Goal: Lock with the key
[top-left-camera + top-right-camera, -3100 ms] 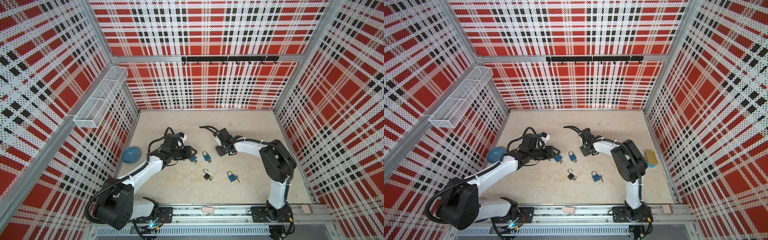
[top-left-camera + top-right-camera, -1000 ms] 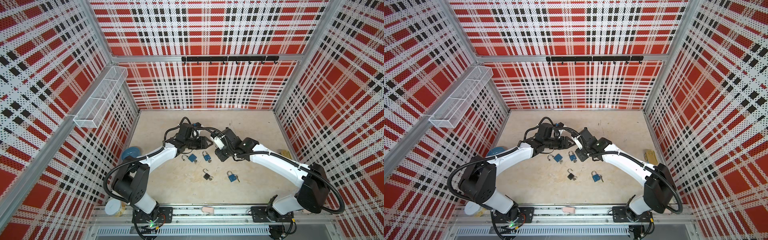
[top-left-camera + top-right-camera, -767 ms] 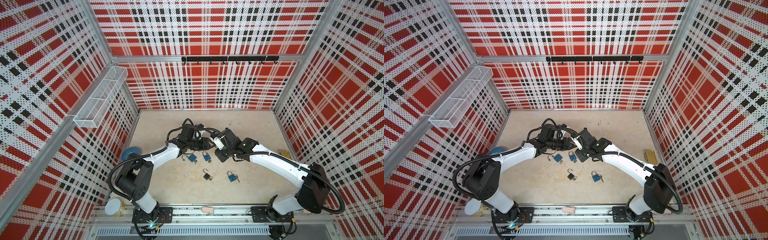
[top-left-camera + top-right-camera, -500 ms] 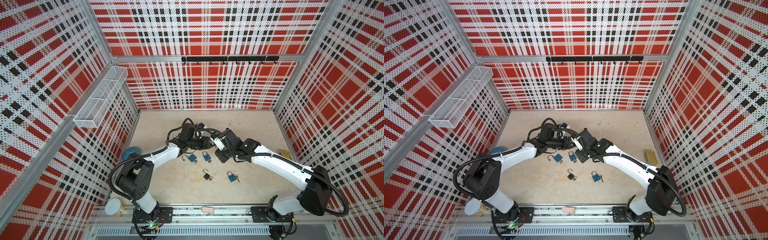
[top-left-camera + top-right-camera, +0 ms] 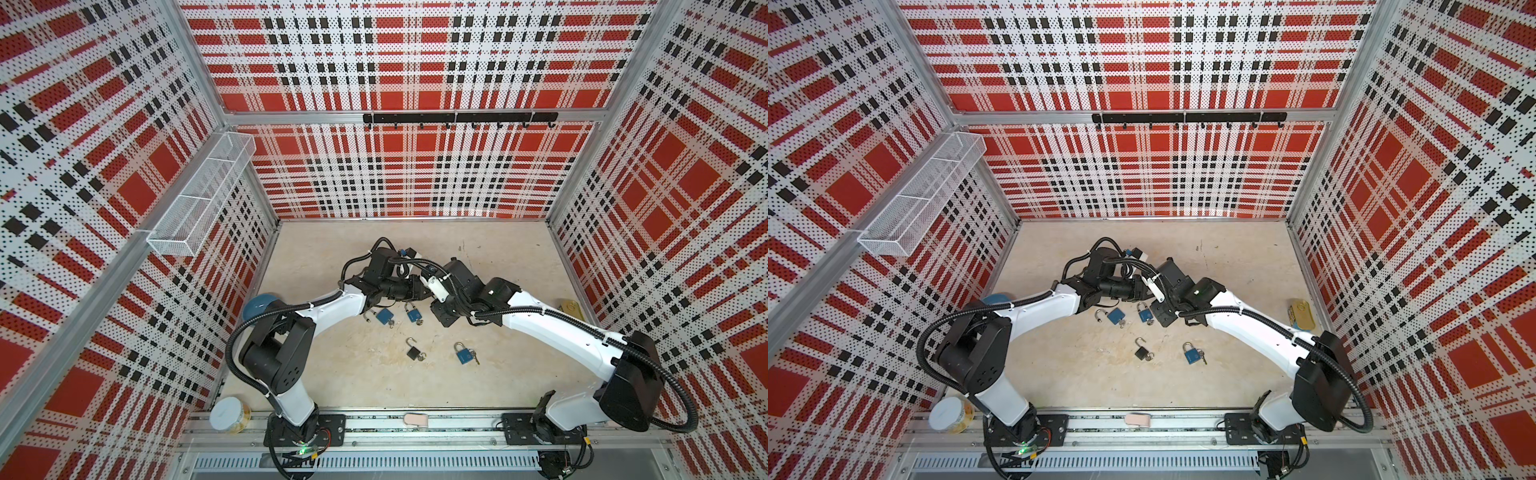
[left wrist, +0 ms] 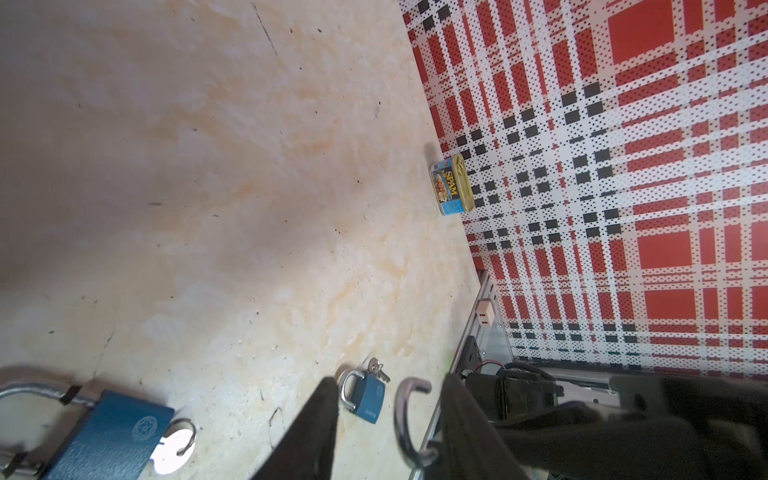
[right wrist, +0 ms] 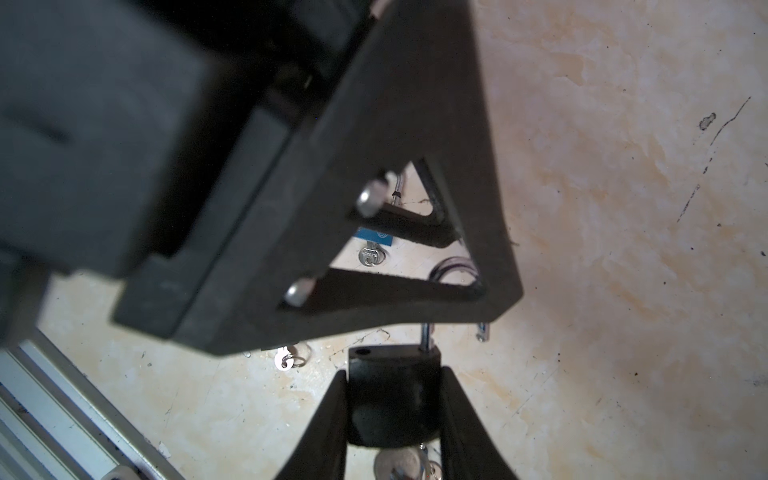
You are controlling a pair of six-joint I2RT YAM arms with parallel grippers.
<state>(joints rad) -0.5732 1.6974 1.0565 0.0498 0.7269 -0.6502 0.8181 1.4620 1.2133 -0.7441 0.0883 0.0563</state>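
Both arms reach in from the front rail with elbows bent outward and forearms sloping low. Their wrists meet nose to nose over the middle of the tabletop [image 5: 332, 374].

The right gripper [image 7: 392, 374] is clamped on the body of a black padlock [image 7: 392, 399], one finger pressed to each side, and holds it off the surface. The lock's shackle [image 6: 401, 415] is sprung open, with one post rising from the body toward the other arm. A silver key [image 7: 395, 461] with its ring shows blurred under the body; whether it sits in the keyhole I cannot tell.

The left gripper [image 6: 390, 378] faces the lock with jaws partly apart, straddling the shackle. The hook lies between the fingers, close to one and with a clear gap to the other.

Just in front of the wrists lie an open blue padlock [image 5: 384, 316] with a key in it and, beside it, a blue padlock [image 5: 414, 316] with its shackle raised. Nearer the rail are a loose black padlock [image 5: 414, 352], its shackle open, and a third blue padlock [image 5: 463, 355], shut, with keys.

A Spam can [image 5: 571, 307] sits by the right wall and a blue bowl [image 5: 259, 305] by the left.
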